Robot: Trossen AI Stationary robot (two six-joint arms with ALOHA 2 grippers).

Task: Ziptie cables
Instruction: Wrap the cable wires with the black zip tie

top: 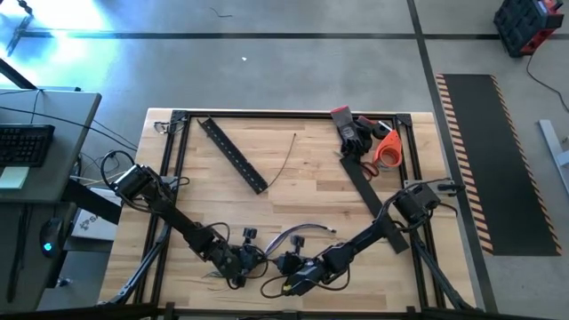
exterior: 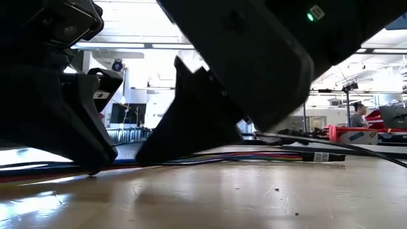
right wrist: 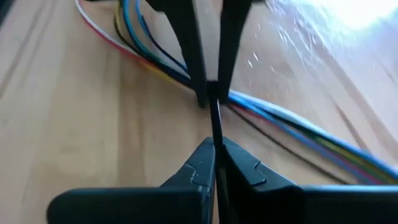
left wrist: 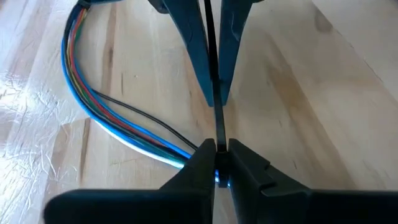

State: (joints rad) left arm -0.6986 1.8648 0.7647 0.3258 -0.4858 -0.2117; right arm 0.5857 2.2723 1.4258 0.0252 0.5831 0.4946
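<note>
The cables [top: 302, 233] are a bundle of thin coloured wires (blue, white, red, green, black) lying curved on the wood near the table's near edge [left wrist: 112, 118] [right wrist: 298, 121]. A thin black zip tie strip [left wrist: 219, 127] [right wrist: 215, 124] spans the short gap between the two grippers, which face each other tip to tip. My left gripper [top: 256, 263] [left wrist: 216, 149] is shut on the strip right over the bundle. My right gripper [top: 283, 265] [right wrist: 214, 148] is shut on the strip a little farther along. The low view shows only both gripper bodies above the wires [exterior: 254, 156]. My left gripper pinches the black zip tie strip [left wrist: 217, 142] between its two fingertips, just above where the bundle passes beneath them. The strip runs straight on toward the right gripper. Whether the fingers also touch the wires is hidden by the fingers themselves. My right gripper pinches the same strip [right wrist: 215, 138] between its fingertips, with the fingers lying along it. The strip runs straight from its tips to the left gripper's tips [right wrist: 210, 93], clear of the wood.
A flat black perforated bar [top: 233, 154] lies slanted at the far left and a second dark bar [top: 369, 191] at the right. A loose thin dark strand [top: 284, 160] lies mid-table. Orange-handled scissors [top: 387, 147] and a red tool [top: 342, 120] sit in the far right corner.
</note>
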